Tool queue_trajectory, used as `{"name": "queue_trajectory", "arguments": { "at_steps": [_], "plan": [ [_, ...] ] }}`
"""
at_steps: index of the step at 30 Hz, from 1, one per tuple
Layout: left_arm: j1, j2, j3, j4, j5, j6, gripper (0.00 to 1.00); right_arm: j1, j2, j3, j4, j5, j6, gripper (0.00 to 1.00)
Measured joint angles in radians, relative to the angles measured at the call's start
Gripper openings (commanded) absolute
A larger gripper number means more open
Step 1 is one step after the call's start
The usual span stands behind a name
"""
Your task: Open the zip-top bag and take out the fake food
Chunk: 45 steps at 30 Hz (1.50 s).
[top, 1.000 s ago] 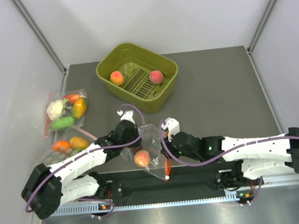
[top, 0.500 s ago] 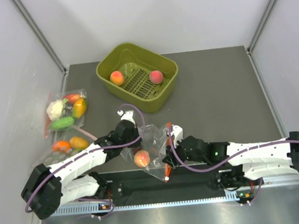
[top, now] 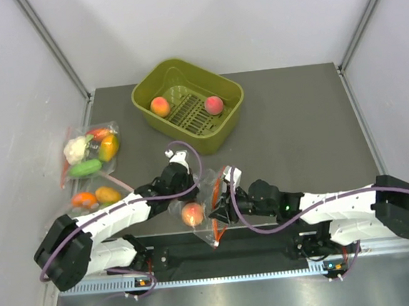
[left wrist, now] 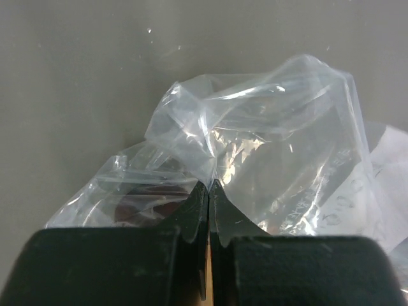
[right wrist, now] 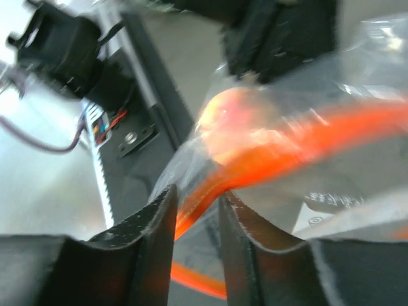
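The zip-top bag (top: 208,190) hangs crumpled between my two grippers near the table's front edge. One peach-like fruit (top: 192,213) is inside it. My left gripper (top: 184,195) is shut on a fold of the clear plastic (left wrist: 255,146), its fingertips (left wrist: 203,194) pressed together. My right gripper (top: 219,210) is at the bag's mouth, jaws a little apart. The orange zip strip (right wrist: 306,143) runs slanting through the gap (right wrist: 194,194). The fruit (right wrist: 233,121) shows just beyond it, blurred. Two more peach-like fruits (top: 159,106) (top: 214,105) lie in the green basket (top: 142,94).
Two other clear bags of vegetables (top: 90,152) (top: 95,198) lie at the table's left edge. The green basket stands at the back centre. Grey walls close in on both sides. The arms' mounting rail (top: 270,251) runs just below the bag.
My right gripper has moved left and down toward the bag's mouth, and the zip strip's lower end has swung left with it. My left gripper keeps its hold and has shifted slightly.
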Motion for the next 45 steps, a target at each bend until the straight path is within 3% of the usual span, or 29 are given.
{"name": "queue_trajectory", "arguments": {
  "at_steps": [3, 4, 7, 9, 15, 19, 25, 31, 35, 36, 39, 43, 45],
  "plan": [
    [0.000, 0.021, 0.003, 0.017, 0.003, 0.001, 0.00, -0.043, 0.014, 0.000, 0.006, 0.025, 0.019, 0.20],
    [0.000, 0.021, 0.004, 0.017, 0.002, 0.005, 0.05, -0.056, 0.014, 0.000, 0.006, 0.037, 0.027, 0.16],
    [0.000, 0.013, 0.017, 0.014, -0.007, 0.036, 0.56, -0.099, 0.012, 0.000, 0.005, 0.083, 0.045, 0.00],
    [0.000, -0.013, 0.024, 0.008, -0.013, 0.051, 0.66, -0.122, 0.004, -0.002, 0.003, 0.109, 0.055, 0.00],
    [0.001, -0.203, 0.027, -0.031, -0.045, 0.076, 0.81, -0.190, -0.038, -0.003, -0.001, 0.177, 0.068, 0.00],
    [0.001, -0.306, 0.008, -0.037, -0.047, 0.070, 0.81, -0.221, -0.041, -0.004, -0.002, 0.197, 0.073, 0.00],
    [0.001, -0.312, -0.059, -0.090, -0.063, 0.025, 0.81, -0.238, -0.041, -0.016, -0.002, 0.200, 0.079, 0.00],
    [0.001, -0.327, -0.092, -0.144, -0.073, -0.012, 0.93, -0.256, -0.041, -0.023, -0.006, 0.200, 0.087, 0.00],
    [0.001, -0.346, -0.105, -0.156, -0.067, -0.032, 0.86, -0.270, -0.039, -0.027, -0.006, 0.201, 0.095, 0.00],
    [0.001, -0.345, -0.106, -0.156, -0.063, -0.037, 0.74, -0.272, -0.039, -0.030, -0.006, 0.202, 0.098, 0.00],
    [0.002, -0.334, -0.114, -0.153, -0.061, -0.053, 0.52, -0.275, -0.039, -0.036, -0.009, 0.201, 0.098, 0.05],
    [0.002, -0.297, -0.138, -0.148, -0.049, -0.063, 0.35, -0.278, -0.044, -0.036, -0.011, 0.175, 0.092, 0.54],
    [0.002, -0.293, -0.142, -0.117, -0.046, -0.068, 0.28, -0.279, -0.068, -0.036, -0.029, 0.164, 0.080, 0.64]
  ]
}}
